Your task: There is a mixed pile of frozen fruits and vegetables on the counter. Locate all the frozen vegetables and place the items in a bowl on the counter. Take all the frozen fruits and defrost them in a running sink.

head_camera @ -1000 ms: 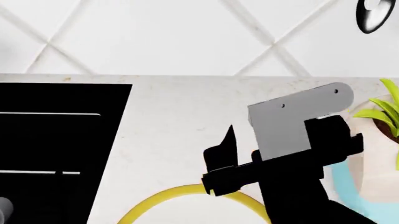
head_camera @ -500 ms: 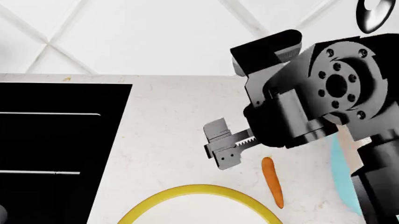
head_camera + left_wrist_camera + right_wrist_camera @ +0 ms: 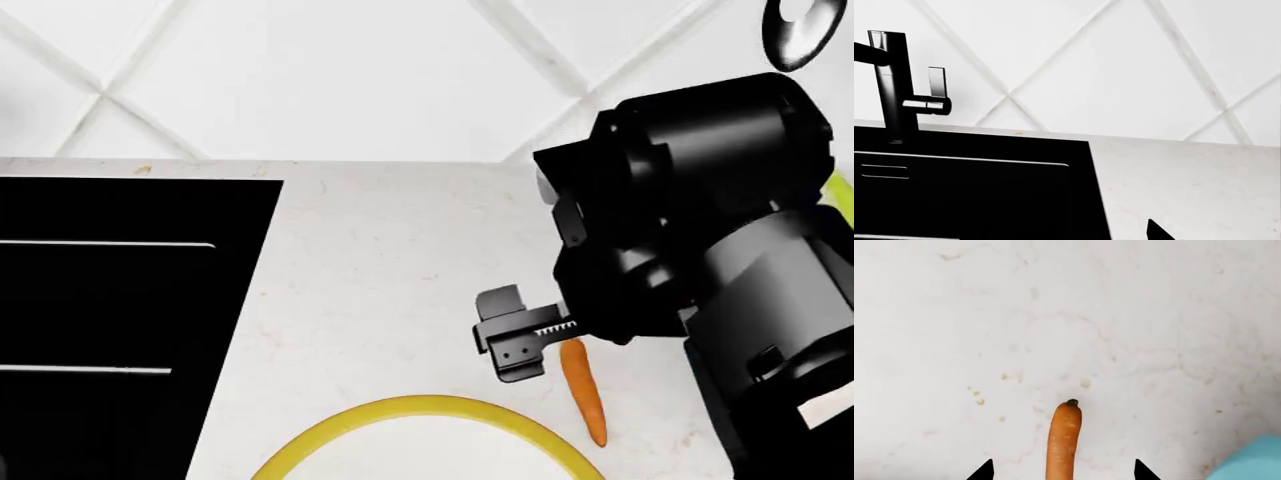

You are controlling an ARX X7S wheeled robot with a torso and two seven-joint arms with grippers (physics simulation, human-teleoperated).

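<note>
The right end effector [image 3: 523, 338] hangs low over the desk [image 3: 374, 260], with one toothed grey finger [image 3: 514, 335] showing at the left of the bulky black wrist. In the right wrist view its two dark fingertips [image 3: 982, 473] stand well apart at the near edge of the picture, and the carrot [image 3: 1063, 440] runs up between them. The end effector is therefore spread wide and grips nothing. Whether the tips are already down at the carrot's level is hard to tell from these angles.

The carrot is the vegetable in reach. In the head view it lies on the desk just beside the grey finger, on that finger's right. Its long axis runs roughly away from the robot, with the near end tilted a little rightward, and its dark stem end points toward the tiled wall. That axis lies along the gap between the fingers, so they stand on either side of its width, which suits a pinch across the middle.

The bowl [image 3: 441, 410] shows only as an arc of yellow rim near the carrot, on the robot's side of it. The carry should be short, and it belongs to the right arm.

The left end effector shows only as a dark tip [image 3: 1157, 231] near the sink [image 3: 967, 195] and faucet [image 3: 895, 82]. Its opening cannot be judged.
</note>
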